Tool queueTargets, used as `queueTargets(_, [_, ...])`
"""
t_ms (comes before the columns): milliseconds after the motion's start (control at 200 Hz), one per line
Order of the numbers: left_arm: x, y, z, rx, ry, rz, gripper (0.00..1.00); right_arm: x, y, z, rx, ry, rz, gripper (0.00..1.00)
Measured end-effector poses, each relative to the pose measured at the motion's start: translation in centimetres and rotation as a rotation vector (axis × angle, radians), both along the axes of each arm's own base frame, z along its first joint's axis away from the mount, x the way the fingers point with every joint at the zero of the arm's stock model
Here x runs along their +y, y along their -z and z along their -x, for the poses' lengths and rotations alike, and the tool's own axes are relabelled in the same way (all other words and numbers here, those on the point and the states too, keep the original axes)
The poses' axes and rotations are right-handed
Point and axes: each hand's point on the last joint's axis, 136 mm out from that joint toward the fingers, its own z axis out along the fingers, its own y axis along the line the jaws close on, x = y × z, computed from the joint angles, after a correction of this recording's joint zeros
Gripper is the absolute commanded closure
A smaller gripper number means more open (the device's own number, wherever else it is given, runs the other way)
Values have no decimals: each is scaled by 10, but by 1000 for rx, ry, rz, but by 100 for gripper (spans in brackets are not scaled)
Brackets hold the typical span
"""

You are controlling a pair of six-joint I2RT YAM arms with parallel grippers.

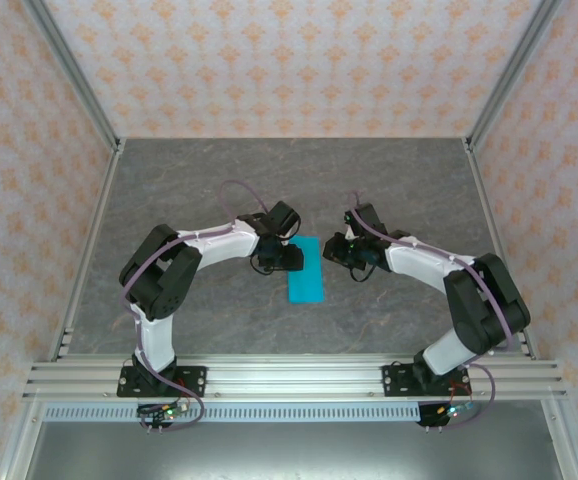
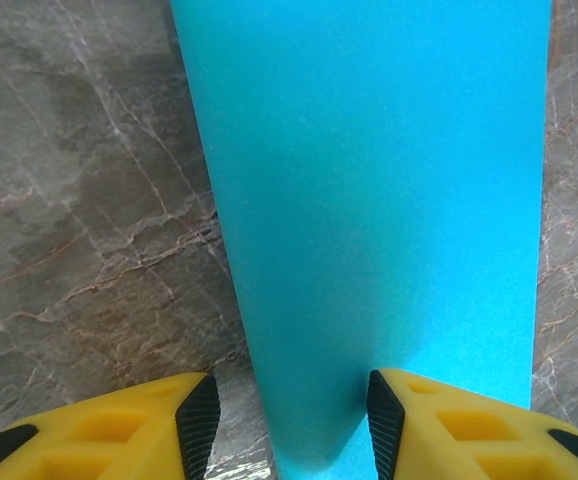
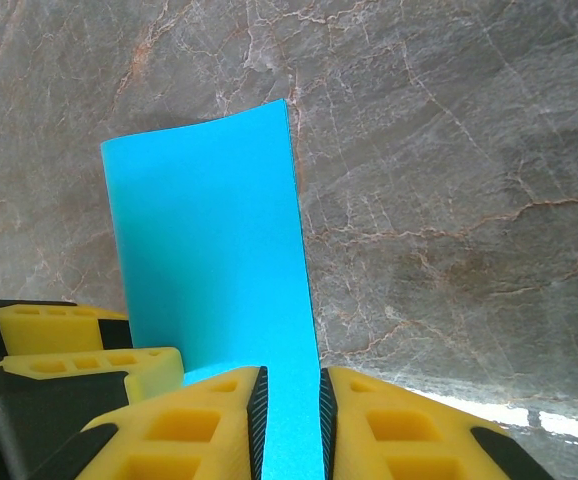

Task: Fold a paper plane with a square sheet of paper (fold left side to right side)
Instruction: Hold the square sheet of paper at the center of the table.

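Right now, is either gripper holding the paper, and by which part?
No, neither. The right gripper is part open above the blue paper at the edge nearest its camera; the left gripper is open astride another edge, gripping nothing.

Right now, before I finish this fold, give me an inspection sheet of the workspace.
Surface: grey veined table, flat.
Job's things: the square sheet of paper, cyan, looks like a narrow strip from above and lies between the two grippers; one edge is lifted in the right wrist view.
Clutter: nothing seen.
Grippers: left gripper open, one finger over the table, the other over the paper. Right gripper has its fingers part open above the paper's edge.
Cables: purple cable loops above the left arm, off the paper.
Surroundings: patterned walls; aluminium rail at the near edge.
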Motion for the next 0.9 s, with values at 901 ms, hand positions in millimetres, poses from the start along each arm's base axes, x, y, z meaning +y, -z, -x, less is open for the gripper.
queueTargets(901, [0, 0, 0, 1, 0, -1, 52, 8, 13, 7, 55, -32, -15, 86])
